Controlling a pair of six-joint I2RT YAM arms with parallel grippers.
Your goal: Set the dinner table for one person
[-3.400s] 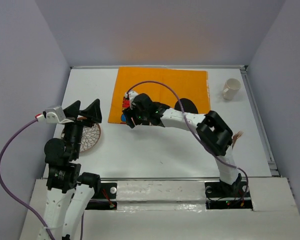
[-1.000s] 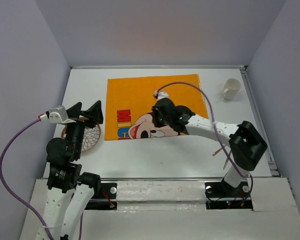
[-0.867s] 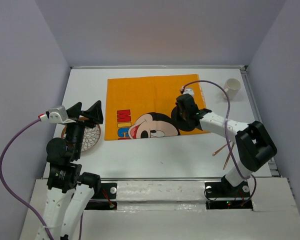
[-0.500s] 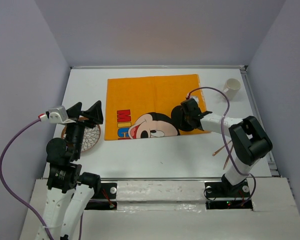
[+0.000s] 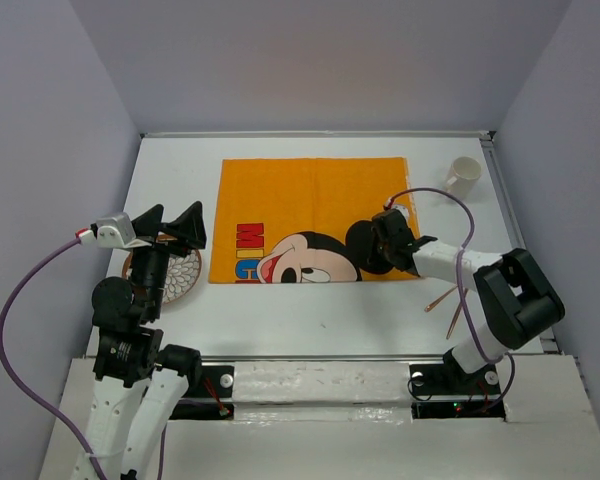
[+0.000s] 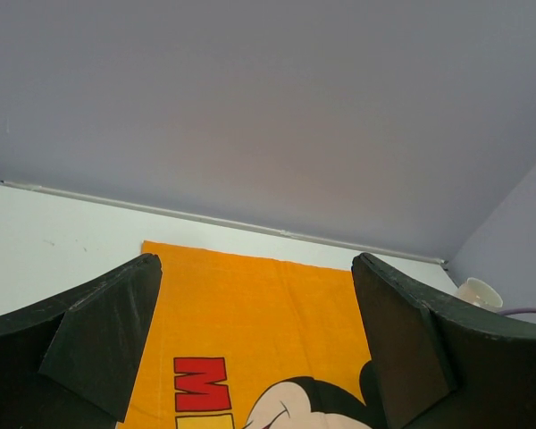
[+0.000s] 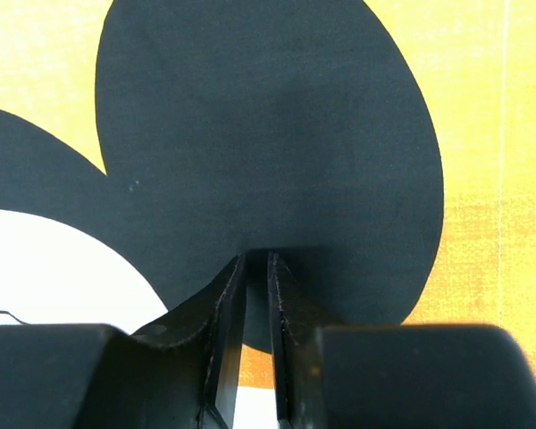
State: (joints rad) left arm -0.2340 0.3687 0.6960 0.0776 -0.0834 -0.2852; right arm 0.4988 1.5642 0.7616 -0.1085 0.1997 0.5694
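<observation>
The orange Mickey Mouse mat (image 5: 300, 200) lies spread flat on the white dinner table (image 5: 310, 325). My right gripper (image 5: 378, 258) is down on the mat near its front right edge. In the right wrist view its fingertips (image 7: 257, 259) stand almost together, with only a thin slit between them. They have just let go of the cloth at the black ear print (image 7: 268, 134). My left gripper (image 5: 168, 228) hangs wide open above the table's left side, holding nothing. In the left wrist view its fingers (image 6: 107, 340) frame the mat (image 6: 250, 313).
A round woven plate (image 5: 180, 275) lies under the left arm. A cream cup (image 5: 462, 177) stands at the back right and also shows in the left wrist view (image 6: 476, 292). Two wooden chopsticks (image 5: 445, 300) lie by the right arm's elbow.
The right gripper moved from the mat's left side to its right side and closed further. The mat shifted a little toward the front. The left arm stayed still.
</observation>
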